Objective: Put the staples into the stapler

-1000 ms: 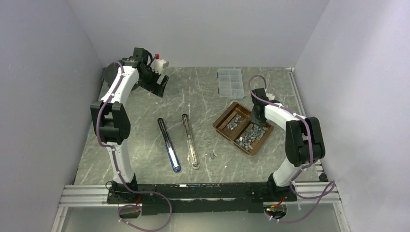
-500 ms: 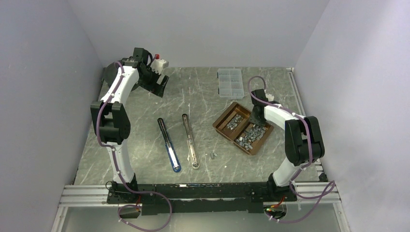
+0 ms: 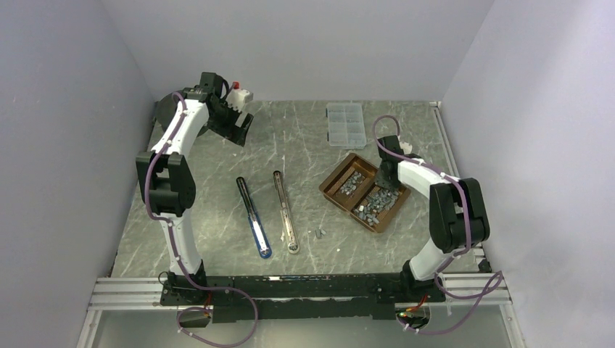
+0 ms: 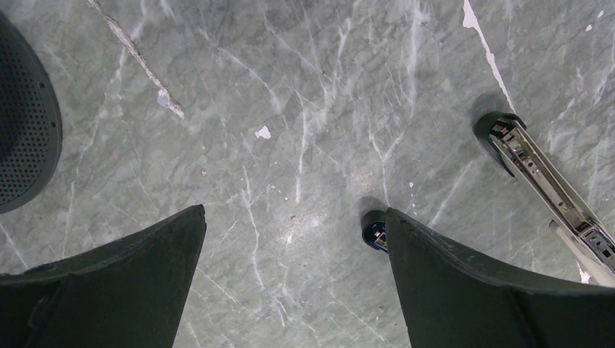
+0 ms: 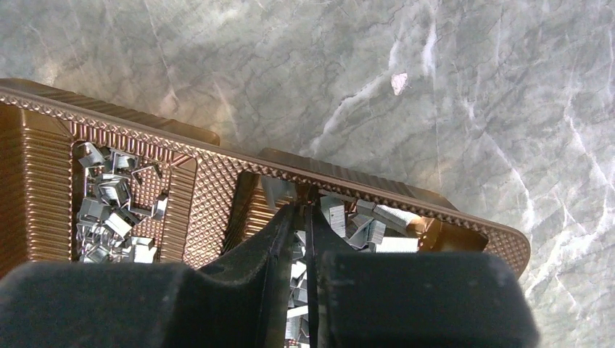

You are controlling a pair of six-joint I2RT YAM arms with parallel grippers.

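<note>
Two staplers lie opened flat mid-table as long bars, a blue-tipped one [image 3: 254,216] and a silver one [image 3: 285,212]. The left wrist view catches the silver bar [image 4: 544,185] and the blue tip [image 4: 373,233]. Staples [image 3: 349,183] fill both compartments of a brown tray [image 3: 333,190]. My right gripper [image 3: 382,185] points down into the right compartment. In its wrist view the right gripper [image 5: 304,210] has its jaws drawn to a thin slit among staples [image 5: 377,221]; whether a strip is pinched is hidden. My left gripper [image 3: 236,123] hangs wide open over bare table at back left, empty [image 4: 294,214].
A clear compartment box [image 3: 345,124] stands behind the tray. A few loose staple bits [image 3: 318,233] lie right of the silver bar. A dark perforated disc [image 4: 25,138] sits at the back left corner. Walls close in on three sides.
The right gripper's jaws have drawn together inside the tray's right compartment, and that arm has shifted slightly. The left arm has not moved.
</note>
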